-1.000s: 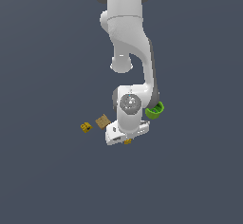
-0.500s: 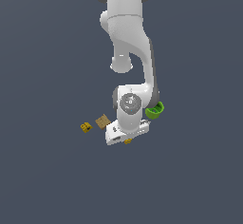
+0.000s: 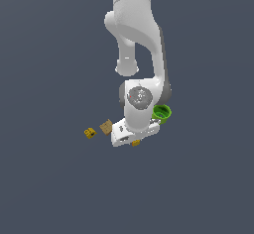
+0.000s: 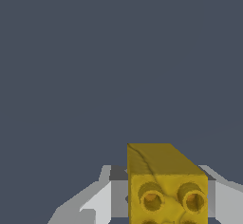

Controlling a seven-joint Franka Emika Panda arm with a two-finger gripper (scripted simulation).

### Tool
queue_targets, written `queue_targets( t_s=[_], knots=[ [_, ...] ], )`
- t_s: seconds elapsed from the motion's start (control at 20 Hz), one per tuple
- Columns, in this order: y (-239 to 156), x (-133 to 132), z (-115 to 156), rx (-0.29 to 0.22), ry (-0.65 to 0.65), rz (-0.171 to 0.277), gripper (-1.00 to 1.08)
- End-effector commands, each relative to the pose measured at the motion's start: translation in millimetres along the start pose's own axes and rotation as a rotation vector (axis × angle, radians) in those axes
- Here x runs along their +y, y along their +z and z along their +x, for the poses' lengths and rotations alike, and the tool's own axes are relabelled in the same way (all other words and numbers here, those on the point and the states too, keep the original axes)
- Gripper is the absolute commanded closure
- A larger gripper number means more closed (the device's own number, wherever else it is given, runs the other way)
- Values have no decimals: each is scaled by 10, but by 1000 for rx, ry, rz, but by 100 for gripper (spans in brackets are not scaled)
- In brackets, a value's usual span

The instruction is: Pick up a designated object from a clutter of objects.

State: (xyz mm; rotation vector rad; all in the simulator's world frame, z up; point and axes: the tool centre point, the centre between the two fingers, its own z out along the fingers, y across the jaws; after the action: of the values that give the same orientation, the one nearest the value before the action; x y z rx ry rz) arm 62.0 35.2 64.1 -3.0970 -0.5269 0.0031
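The designated object [image 4: 166, 185], a small yellow-orange block with round studs, sits between my gripper's [image 4: 163, 197] two fingers in the wrist view. The dark finger pads [image 4: 119, 185] lie against its sides, so the gripper looks shut on it. In the exterior view the designated object [image 3: 135, 143] shows just under the white hand, and the gripper [image 3: 135, 141] is low over the floor. The rest of the clutter of objects lies around it: a yellow piece with a dark hole [image 3: 90, 133], a flat tan tile [image 3: 106, 127] and a green cup [image 3: 161, 113].
The arm's white links stand right above the clutter and partly hide the green cup. The floor is a plain dark grey surface [image 3: 59, 188] with no edge in view.
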Motion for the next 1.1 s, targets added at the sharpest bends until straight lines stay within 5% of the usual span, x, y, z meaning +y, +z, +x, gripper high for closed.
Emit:
queue_targets(
  t_s=[0.0, 1.05],
  knots=[
    [-191, -39, -5, 1, 0, 0, 108],
    [-2511, -517, -71, 1, -1, -1, 108]
  ],
)
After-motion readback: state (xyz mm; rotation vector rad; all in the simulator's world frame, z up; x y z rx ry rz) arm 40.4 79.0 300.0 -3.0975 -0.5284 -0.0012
